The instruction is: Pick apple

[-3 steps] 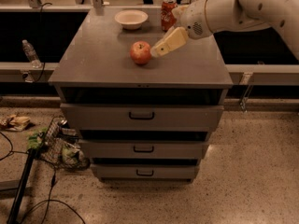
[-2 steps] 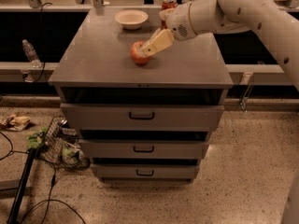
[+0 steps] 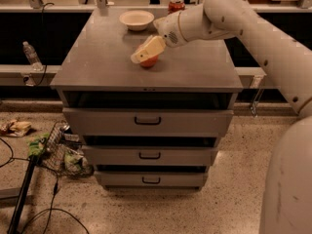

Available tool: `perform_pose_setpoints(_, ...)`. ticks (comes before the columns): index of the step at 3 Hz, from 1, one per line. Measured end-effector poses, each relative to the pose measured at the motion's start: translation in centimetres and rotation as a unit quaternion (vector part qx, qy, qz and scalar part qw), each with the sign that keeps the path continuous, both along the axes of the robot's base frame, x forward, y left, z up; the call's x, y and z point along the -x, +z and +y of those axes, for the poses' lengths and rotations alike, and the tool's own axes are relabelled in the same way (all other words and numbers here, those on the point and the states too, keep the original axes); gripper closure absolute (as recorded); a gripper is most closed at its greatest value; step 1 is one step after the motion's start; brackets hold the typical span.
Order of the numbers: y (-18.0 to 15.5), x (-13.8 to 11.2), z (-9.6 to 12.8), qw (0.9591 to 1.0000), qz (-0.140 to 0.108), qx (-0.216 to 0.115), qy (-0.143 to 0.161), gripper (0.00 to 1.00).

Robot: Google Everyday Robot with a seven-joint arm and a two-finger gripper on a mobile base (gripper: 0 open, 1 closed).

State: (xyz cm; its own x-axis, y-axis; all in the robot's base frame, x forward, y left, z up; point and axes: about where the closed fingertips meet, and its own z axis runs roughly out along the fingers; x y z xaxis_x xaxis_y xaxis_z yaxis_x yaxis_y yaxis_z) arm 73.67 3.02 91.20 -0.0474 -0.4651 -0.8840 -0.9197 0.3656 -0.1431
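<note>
Surface: we see a grey metal cabinet top (image 3: 105,57), set in front of a dark recess with a rail running behind it.
Cabinet front: three drawers (image 3: 147,122) are stacked under the top, each with a small dark handle.
Floor: speckled terrazzo (image 3: 229,204), with dark cables (image 3: 12,155) on the left.
Apple: the apple (image 3: 149,62) sits on the cabinet top, a little left of the middle and toward the front half. We see only its lower red-orange part, because the gripper covers the rest.
Gripper: the gripper (image 3: 142,54) is cream-coloured and slants down to the left from the wrist. It lies right over the top and front of the apple, and its tip reaches just past the apple's left side.
Grip: we cannot tell whether it is clamped on the apple or only lying against it.
Arm: the white arm (image 3: 234,13) comes in from the right, over the back right part of the top.
Bowl: a cream bowl (image 3: 137,19) stands at the back of the top, well apart from the apple.
Can: a red soda can (image 3: 176,5) stands at the back edge, right of the bowl and partly behind the arm.
Left side: a clear water bottle (image 3: 31,55) rests on the ledge beside the cabinet, and a wire basket (image 3: 63,152) of oddments lies on the floor below.
</note>
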Motion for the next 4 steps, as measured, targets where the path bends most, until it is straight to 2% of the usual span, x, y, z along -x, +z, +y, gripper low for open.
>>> perform_pose_setpoints(2,-3.4,-2.0,2.1,0.9997,0.023,-0.005,0.008,0.00)
perform_pose_setpoints(3,-5.1,-2.4,1.7,0.9990,0.041,-0.016,0.001,0.00)
perform_pose_setpoints(4,-6.8,-2.9,0.5,0.9983,0.051,-0.028,-0.010,0.17)
